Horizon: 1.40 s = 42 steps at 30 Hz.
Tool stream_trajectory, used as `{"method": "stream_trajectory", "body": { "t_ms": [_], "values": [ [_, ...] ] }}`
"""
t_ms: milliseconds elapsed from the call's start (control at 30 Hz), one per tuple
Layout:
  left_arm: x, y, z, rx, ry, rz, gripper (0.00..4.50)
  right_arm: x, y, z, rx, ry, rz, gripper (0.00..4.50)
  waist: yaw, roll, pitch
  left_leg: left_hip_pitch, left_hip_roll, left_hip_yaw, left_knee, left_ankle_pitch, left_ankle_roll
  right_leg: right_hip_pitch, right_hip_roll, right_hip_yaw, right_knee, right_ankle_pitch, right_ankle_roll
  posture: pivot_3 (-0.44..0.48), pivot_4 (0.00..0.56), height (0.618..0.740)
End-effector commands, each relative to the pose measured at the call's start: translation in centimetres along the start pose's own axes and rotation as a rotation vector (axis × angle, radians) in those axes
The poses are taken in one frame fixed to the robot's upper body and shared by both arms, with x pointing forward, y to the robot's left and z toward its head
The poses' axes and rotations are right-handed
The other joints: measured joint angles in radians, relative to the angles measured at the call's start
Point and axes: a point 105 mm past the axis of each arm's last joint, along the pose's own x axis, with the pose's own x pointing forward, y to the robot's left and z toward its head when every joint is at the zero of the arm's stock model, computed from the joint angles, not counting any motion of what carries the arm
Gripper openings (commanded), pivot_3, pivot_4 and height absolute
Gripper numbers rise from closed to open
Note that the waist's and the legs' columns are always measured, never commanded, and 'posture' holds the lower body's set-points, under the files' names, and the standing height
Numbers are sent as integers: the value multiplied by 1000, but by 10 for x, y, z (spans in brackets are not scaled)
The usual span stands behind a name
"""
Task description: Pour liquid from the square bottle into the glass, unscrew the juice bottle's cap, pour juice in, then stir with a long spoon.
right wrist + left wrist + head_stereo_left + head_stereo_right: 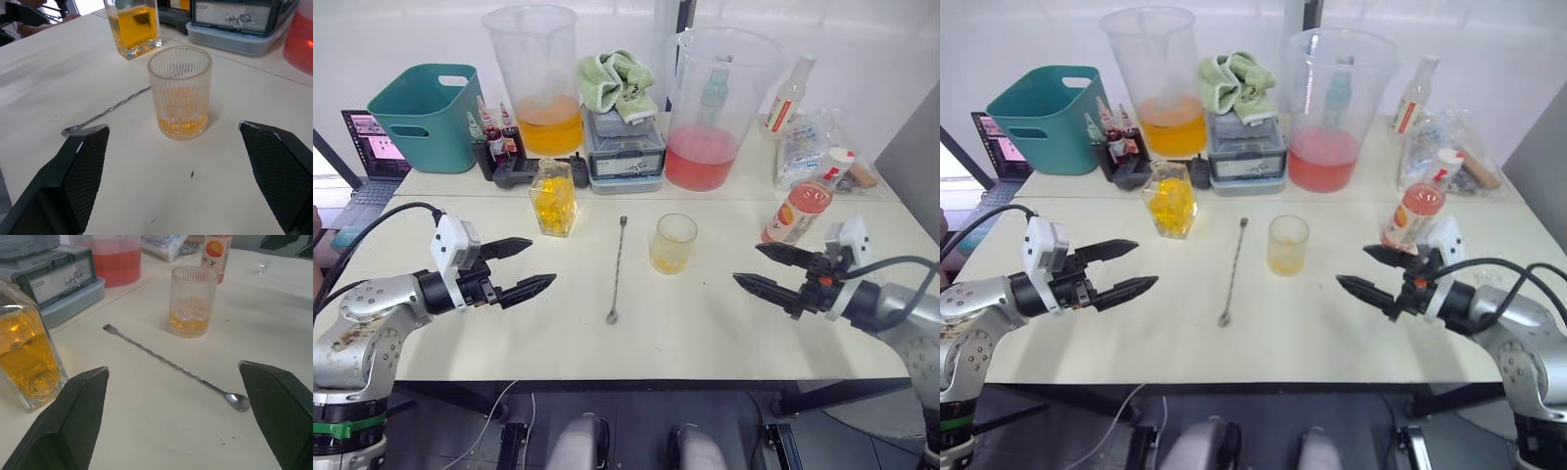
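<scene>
glass (673, 243): ribbed, shallow yellow liquid | left gripper (527, 267): fingers apart, empty | right gripper (764, 269): same

A teal plastic bin (424, 116) stands at the counter's (705, 333) far left, a laptop (374, 147) beside it. Small dark-red dropper bottles (492, 132) cluster next to a large beaker of orange liquid (538, 83). A green cloth (617, 80) tops a grey case (625, 152); a beaker of pink liquid (713, 108), a slim red-labelled bottle (788, 96) and plastic packets (803, 147) follow rightward
</scene>
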Motion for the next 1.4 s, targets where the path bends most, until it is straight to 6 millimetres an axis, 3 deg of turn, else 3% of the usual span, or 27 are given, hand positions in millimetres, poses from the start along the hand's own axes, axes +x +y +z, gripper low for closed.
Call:
{"method": "stream_trajectory", "body": {
  "t_ms": [33, 300, 533, 667, 867, 1167, 1400],
  "values": [
    [-5, 0, 9, 55, -96, -14, 4485, -20, -3, 17, -118, -113, -126, 4500, 1, 0, -1, 0, 0, 0, 0, 0, 0, 0, 0, 0, 0, 0, 0, 0, 150, 736],
    [17, -11, 21, 52, -175, -179, 4485, -75, -18, -13, -72, -148, -422, 4500, 7, 0, -2, 0, 0, 0, 1, 0, 0, 1, 0, 0, 0, 0, 0, 0, 150, 736],
    [26, -15, 28, 75, -195, -228, 4485, -85, -32, -14, -65, -178, -513, 4500, -15, 1, -3, 2, 1, 2, -1, 0, 0, 0, 1, 0, 1, -1, -1, 0, 150, 736],
    [26, -15, 27, 93, -186, -198, 4485, -77, -61, -7, -46, -166, -584, 4500, -25, 1, -3, 2, 1, 3, 0, 0, 0, 0, 1, 1, 1, -1, -1, 0, 150, 736],
    [24, -21, 26, 90, -189, -150, 4485, -50, -103, 26, -63, -197, -602, 4500, -28, 1, -2, 2, 1, 3, 0, 0, 0, 0, 1, 1, 1, -1, -1, 0, 150, 736],
    [18, -23, 31, 82, -211, -52, 4485, -20, -135, 55, -62, -218, -609, 4500, -26, 1, -2, 2, 0, 3, -1, -1, 1, 0, 1, 1, 1, -1, -1, 0, 150, 736],
    [17, -23, 32, 85, -212, -11, 4485, 1, -145, 72, -66, -252, -636, 4500, -27, 2, -2, 2, 0, 3, -2, -1, 1, 0, 1, 1, 2, -1, -1, 0, 150, 736]
  ]
}}
